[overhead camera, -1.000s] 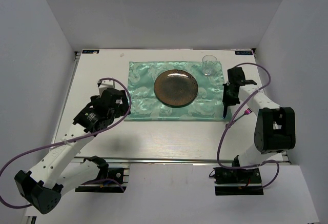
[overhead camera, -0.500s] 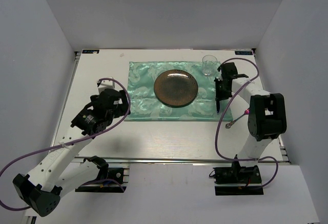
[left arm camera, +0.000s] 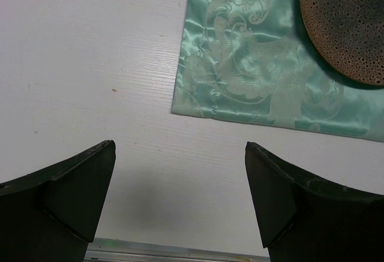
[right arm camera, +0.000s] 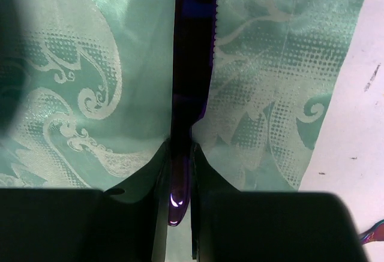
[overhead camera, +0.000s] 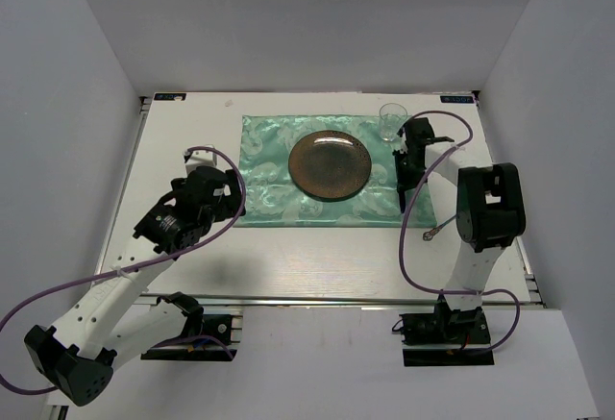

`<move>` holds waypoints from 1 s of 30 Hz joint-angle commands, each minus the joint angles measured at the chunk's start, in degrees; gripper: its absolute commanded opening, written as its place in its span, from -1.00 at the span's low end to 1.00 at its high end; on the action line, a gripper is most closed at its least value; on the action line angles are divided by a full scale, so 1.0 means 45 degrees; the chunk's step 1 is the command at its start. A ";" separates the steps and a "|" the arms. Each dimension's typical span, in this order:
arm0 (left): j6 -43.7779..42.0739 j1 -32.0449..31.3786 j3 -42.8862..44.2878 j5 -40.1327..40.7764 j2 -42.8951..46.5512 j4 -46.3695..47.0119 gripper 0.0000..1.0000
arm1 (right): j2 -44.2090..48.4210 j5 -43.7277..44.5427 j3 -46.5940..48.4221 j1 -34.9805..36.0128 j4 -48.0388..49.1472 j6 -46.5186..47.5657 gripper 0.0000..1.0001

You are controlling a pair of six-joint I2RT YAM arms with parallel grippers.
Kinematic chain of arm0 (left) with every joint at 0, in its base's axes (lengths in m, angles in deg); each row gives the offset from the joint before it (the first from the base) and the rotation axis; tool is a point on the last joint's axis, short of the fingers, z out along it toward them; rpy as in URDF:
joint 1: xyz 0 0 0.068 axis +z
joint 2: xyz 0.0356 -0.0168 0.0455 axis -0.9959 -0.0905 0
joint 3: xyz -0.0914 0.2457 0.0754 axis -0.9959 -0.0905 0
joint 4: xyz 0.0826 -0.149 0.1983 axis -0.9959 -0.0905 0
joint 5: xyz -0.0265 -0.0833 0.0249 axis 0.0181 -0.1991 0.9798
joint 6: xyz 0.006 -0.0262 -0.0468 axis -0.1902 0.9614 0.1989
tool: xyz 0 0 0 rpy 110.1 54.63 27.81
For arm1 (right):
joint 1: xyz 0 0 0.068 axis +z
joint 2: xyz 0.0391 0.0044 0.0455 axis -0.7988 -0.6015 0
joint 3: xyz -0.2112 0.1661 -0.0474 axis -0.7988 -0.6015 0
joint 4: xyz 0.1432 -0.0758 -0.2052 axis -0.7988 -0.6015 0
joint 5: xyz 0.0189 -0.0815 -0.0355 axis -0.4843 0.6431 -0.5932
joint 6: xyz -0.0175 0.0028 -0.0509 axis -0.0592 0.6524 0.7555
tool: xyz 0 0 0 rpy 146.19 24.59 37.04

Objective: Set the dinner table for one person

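Observation:
On the white dinner table [overhead camera: 327, 257] lies a green patterned placemat [overhead camera: 269, 180] with a dark round plate [overhead camera: 330, 164] in its middle. A clear glass [overhead camera: 391, 120] stands at the mat's far right corner. My right gripper [overhead camera: 405, 162] is shut on a dark purple knife [right arm camera: 192, 64] with a serrated edge. The knife [overhead camera: 402, 199] points toward the far edge above the mat's right strip [right arm camera: 270, 94], right of the plate. My left gripper [left arm camera: 180, 148] is open and holds nothing. It hangs above bare table just left of the placemat's near-left corner [left arm camera: 240, 82].
A thin shiny item [overhead camera: 432, 231] lies on the table right of the placemat; I cannot tell what it is. A metal rail [overhead camera: 317, 301] runs along the table's near edge. White walls close in the left, right and far sides.
The right arm has swung left with the knife, from beside the placemat's right edge to over its right strip near the plate. The left arm has barely moved.

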 commanded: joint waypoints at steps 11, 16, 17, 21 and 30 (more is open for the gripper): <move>-0.0192 0.0057 -0.0002 -0.0307 0.0053 0.0337 0.96 | 0.1243 0.0167 0.0355 0.0083 0.0009 -0.1226 0.31; -0.0192 0.0057 -0.0003 -0.0366 0.0092 0.0338 0.96 | 0.2963 0.1276 -0.0190 -0.0132 0.0264 -0.3509 0.78; -0.0192 0.0057 -0.0002 -0.0366 0.0093 0.0337 0.96 | 0.3508 0.1822 -0.0288 -0.0190 0.0128 -0.3997 0.79; -0.0173 0.0057 -0.0041 -0.0326 0.0268 0.0298 0.96 | 0.4488 0.4248 -0.1495 -0.0835 -0.0284 -0.6653 0.79; -0.0212 0.0057 -0.0041 -0.0443 0.0327 0.0357 0.96 | 0.5718 0.4915 -0.4407 -0.3042 0.0278 -0.8806 0.78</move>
